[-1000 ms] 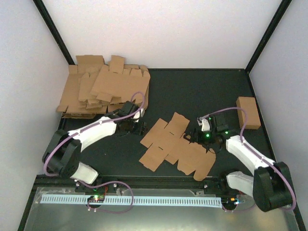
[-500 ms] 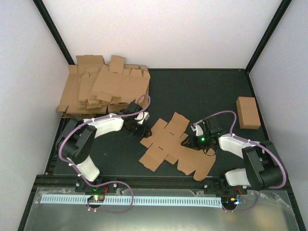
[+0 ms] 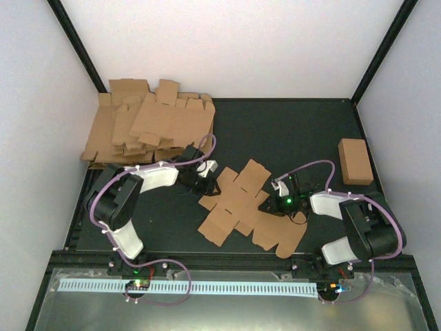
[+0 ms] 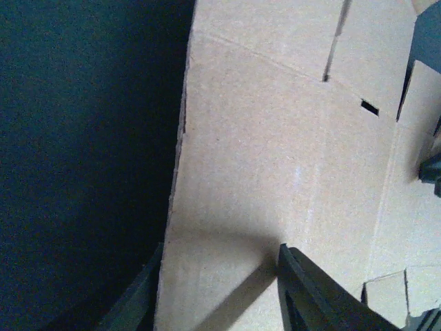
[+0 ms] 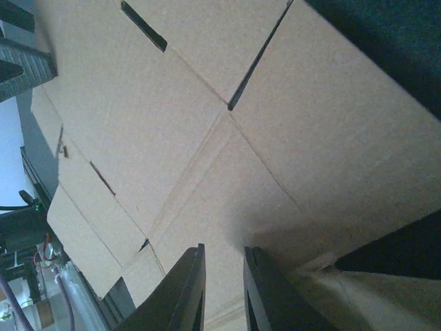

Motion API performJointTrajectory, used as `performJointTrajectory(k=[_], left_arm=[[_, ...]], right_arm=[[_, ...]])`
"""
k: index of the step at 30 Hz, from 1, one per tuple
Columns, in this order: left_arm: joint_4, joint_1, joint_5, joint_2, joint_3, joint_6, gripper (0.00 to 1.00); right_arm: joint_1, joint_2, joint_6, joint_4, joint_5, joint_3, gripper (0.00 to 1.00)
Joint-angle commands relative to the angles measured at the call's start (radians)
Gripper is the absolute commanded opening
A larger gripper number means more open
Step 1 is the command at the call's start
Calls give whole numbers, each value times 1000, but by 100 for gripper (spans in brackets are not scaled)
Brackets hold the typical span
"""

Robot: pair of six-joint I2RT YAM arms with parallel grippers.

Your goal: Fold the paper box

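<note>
Both arms were brought in onto the paper box (image 3: 240, 207), still flat at mid-table (image 3: 289, 131): left gripper (image 4: 219, 276) narrowed to half-open astride its left edge, right gripper (image 5: 224, 252) nearly shut over its middle, grip unconfirmed; folding judged imminent.

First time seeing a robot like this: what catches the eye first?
A flat brown cardboard cutout, the paper box, lies unfolded mid-table, with the left gripper at its left edge and the right gripper over its middle. A heap of blanks fills the far left corner.
</note>
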Motion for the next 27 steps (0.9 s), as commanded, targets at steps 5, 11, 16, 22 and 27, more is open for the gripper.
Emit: performJointTrajectory(k=[5,11,16,22,27], left_arm=[[13,8,77,-44,3,11,27],[70,8,68,-114,-59,-5,6],[108,9,43,-175,-102,-12,2],[168,9,29,-239,-170,-9,2],[276,9,19,-311,-262,-16,2]], right_arm=[[5,4,-36,-25,64,15,20],[5,-24,-35,-14,64,17,21],[5,-80,-61,-39,58,51,27],[4,-207,-89,-36,108,66,32],[5,-328,-87,11,192,47,42]])
